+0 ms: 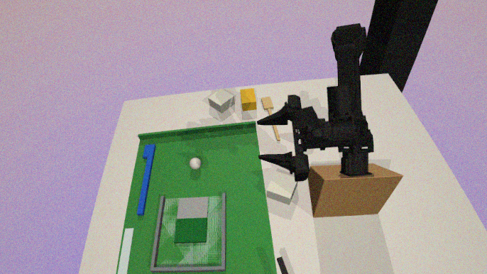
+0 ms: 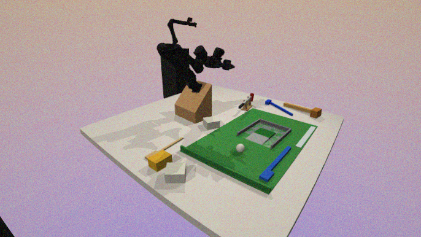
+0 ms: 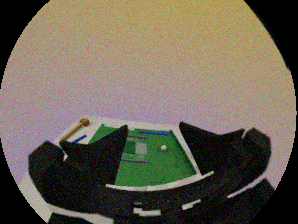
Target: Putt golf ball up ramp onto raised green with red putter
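Note:
The golf ball [image 1: 195,163] [image 2: 240,148] [image 3: 163,147] is white and rests on the green mat [image 1: 245,199] [image 2: 208,144] [image 3: 170,172], in front of the grey ramp [image 1: 192,207] [image 2: 257,138] [image 3: 141,149]. The raised green [image 1: 192,231] [image 2: 265,132] is a dark green square behind the ramp. In the exterior view, a putter with a red head [image 2: 251,96] and a black grip [image 2: 241,105] lies on a small wooden stand [image 2: 247,107]. In the top view only its black end [image 1: 282,266] shows at the bottom edge. My gripper [image 1: 258,139] [image 2: 234,66] [image 3: 154,126] is open and empty, high above the table, away from the putter.
Grey walls [image 1: 223,231] [image 2: 281,138] surround the green on three sides. A blue putter [image 1: 145,181] [image 2: 280,158] lies on the mat. A yellow block [image 1: 248,99] [image 2: 159,159], pale blocks [image 1: 221,101] [image 2: 175,173] and a wooden spatula [image 1: 273,122] lie nearby. A mallet [image 2: 315,112] lies beyond.

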`<state>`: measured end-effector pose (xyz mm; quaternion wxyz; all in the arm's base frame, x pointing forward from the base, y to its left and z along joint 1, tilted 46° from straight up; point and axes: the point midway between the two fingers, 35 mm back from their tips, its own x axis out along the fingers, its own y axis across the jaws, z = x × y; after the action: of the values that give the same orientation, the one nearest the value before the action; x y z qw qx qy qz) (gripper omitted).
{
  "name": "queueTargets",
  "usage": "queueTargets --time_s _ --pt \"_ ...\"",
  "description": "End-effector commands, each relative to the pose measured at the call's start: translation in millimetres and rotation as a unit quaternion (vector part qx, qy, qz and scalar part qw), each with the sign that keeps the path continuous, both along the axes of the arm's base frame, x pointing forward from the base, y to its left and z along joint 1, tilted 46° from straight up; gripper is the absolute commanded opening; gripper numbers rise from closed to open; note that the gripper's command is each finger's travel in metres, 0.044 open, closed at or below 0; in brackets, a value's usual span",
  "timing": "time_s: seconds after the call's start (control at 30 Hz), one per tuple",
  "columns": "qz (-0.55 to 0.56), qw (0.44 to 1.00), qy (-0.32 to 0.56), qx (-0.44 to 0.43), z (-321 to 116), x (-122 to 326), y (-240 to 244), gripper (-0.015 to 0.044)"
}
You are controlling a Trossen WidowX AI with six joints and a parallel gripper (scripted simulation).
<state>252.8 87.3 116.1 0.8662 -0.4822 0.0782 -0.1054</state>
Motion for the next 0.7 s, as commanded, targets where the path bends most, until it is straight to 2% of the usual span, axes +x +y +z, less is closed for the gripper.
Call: queueTargets --time_s 0.0,0.07,0.23,0.47,0.67 --pt "0.002 1.0 0.005 -0.006 -2 2 2 0.0426" --pt "0.014 0.998 0.046 -0.049 -19 14 13 0.044" --pt "0.058 0.956 0.221 -0.183 -98 48 36 0.044" --pt "0.087 0.892 0.366 -0.25 -164 56 35 0.044" --pt "0.106 0.815 0.495 -0.282 -218 47 23 0.044"
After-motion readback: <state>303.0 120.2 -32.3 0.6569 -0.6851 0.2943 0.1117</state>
